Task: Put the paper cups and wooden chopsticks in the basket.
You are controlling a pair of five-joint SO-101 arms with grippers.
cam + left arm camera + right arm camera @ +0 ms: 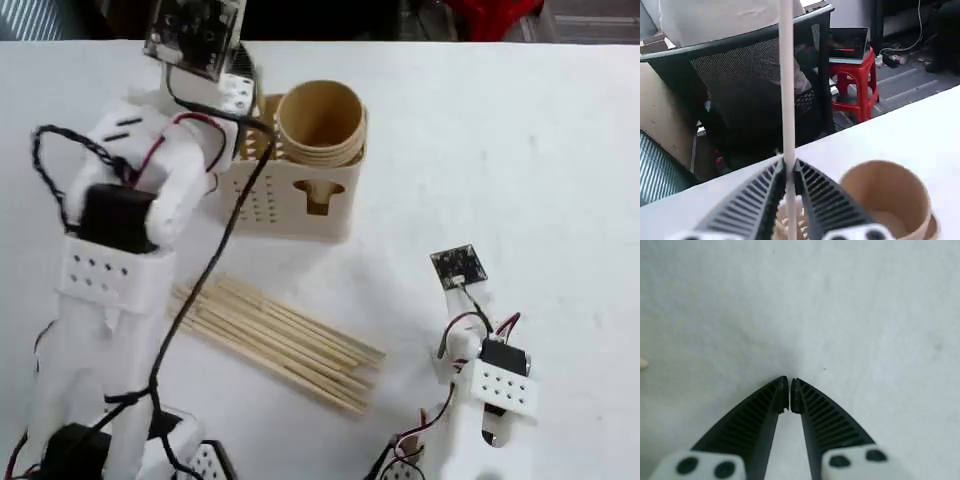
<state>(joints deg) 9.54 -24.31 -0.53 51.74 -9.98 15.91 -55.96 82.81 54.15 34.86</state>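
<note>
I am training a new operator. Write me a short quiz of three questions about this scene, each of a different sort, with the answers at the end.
1. True or false: the paper cups already stand inside the basket.
2. What does the left gripper hold between its fingers? A) a paper cup B) a wooden chopstick C) nothing
3. Fill the gap: the pile of chopsticks lies on the ____.

Key:
1. True.
2. B: one wooden chopstick, held upright.
3. table.
</note>
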